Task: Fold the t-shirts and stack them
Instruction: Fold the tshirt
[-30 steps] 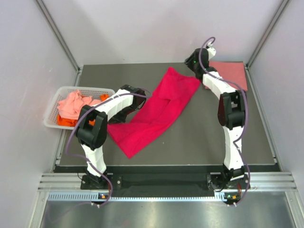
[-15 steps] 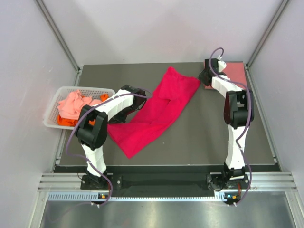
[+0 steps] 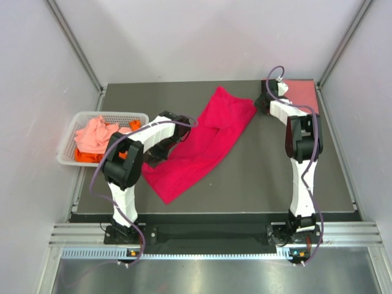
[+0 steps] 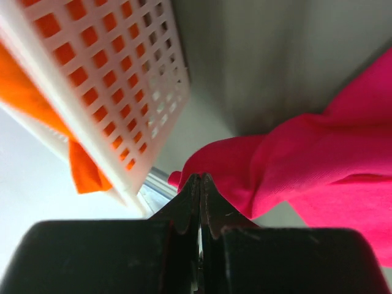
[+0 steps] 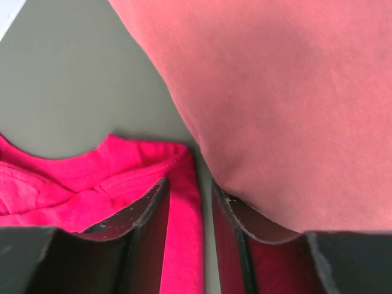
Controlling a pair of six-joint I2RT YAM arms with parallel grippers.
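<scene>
Fingers [image 5: 144, 226] narrowing yet apart, right gripper [image 5: 187, 190] closes in on magenta-red cloth t-shirt [image 3: 202, 144] beside 1 o'clock's folded salmon-pink cloth t-shirt [image 3: 301, 95]; left gripper [image 4: 199, 180] shut.

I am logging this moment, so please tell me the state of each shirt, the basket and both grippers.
magenta t-shirt: spread out, rumpled, not neatly folded
salmon t-shirt: folded flat, far right corner
basket: holds crumpled pink shirt and orange shirt
left gripper: shut on magenta t-shirt's edge
right gripper: open, beside salmon t-shirt's edge

Magenta-red t-shirt [image 3: 205, 141], salmon pink t-shirt [image 3: 301, 97], white slotted basket [image 3: 110, 114], orange t-shirt [image 3: 84, 157], dark grey table [image 3: 257, 171]
</scene>
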